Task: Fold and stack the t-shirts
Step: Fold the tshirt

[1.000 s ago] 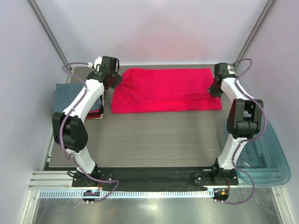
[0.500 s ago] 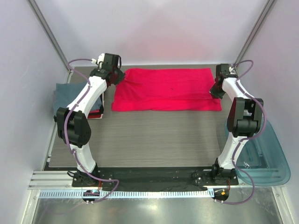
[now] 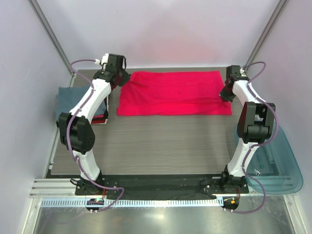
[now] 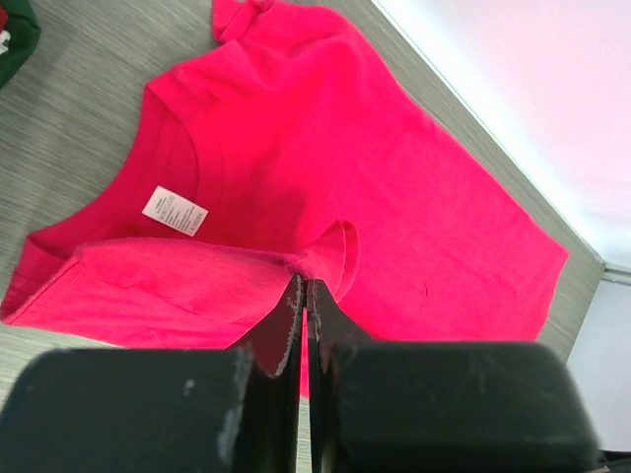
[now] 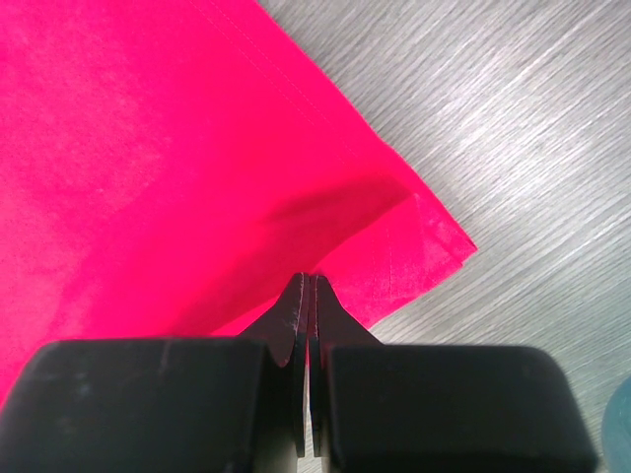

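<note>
Now mid-fold: both grippers pinch opposite ends of the bright red-pink cloth t-shirt, which lies spread at the far middle of the grey wood-grain table.
The left gripper is clamped on a raised fold near the collar end, not far from the small white label. The right gripper is clamped on the layered edge by the right corner. For a clean fold, I judge both should lift level and travel together. The slate blue-grey folded shirt tops the stack at the left.
</note>
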Motion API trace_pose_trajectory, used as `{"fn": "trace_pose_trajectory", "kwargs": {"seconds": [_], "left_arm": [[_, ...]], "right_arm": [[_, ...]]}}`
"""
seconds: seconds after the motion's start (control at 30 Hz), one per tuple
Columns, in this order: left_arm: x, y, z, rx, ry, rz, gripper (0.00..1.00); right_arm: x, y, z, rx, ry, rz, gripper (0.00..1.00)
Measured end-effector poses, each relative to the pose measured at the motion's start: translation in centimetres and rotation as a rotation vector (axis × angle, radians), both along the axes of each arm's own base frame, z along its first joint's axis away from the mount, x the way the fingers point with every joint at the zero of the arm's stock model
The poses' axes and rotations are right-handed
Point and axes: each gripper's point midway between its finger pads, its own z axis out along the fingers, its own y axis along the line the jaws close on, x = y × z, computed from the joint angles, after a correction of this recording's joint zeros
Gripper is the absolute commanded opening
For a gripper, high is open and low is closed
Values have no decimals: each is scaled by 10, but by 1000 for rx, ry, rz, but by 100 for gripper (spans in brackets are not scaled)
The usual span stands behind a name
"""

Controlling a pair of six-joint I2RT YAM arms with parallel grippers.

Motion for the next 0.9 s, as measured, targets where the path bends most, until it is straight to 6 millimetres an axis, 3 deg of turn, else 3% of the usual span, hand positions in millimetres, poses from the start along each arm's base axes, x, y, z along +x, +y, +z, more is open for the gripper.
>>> {"fn": "trace_pose_trajectory", "kwargs": {"seconds": [0.33, 0.53, 0.7, 0.8, 0.83, 0.87, 0.9], "left_arm": [[11, -4, 34, -25, -78, -5, 0], [12, -5, 35, -28, -80, -8, 0], [28, -10, 31, -27, -90, -14, 0], [46, -15, 23, -24, -100, -23, 1], [53, -17, 18, -23, -100, -26, 8], [59, -19, 13, -21, -95, -31, 13], [67, -22, 8, -20, -97, -40, 25]], "right_arm": [[4, -1, 3, 2, -11, 0, 1], [9, -3, 4, 4, -16, -3, 1], [18, -3, -5, 10, -6, -6, 1], [23, -3, -14, 16, 6, -13, 17], [26, -3, -17, 20, 9, -15, 46], [30, -2, -20, 26, 7, -22, 55], [32, -3, -21, 25, 7, -19, 64]]}}
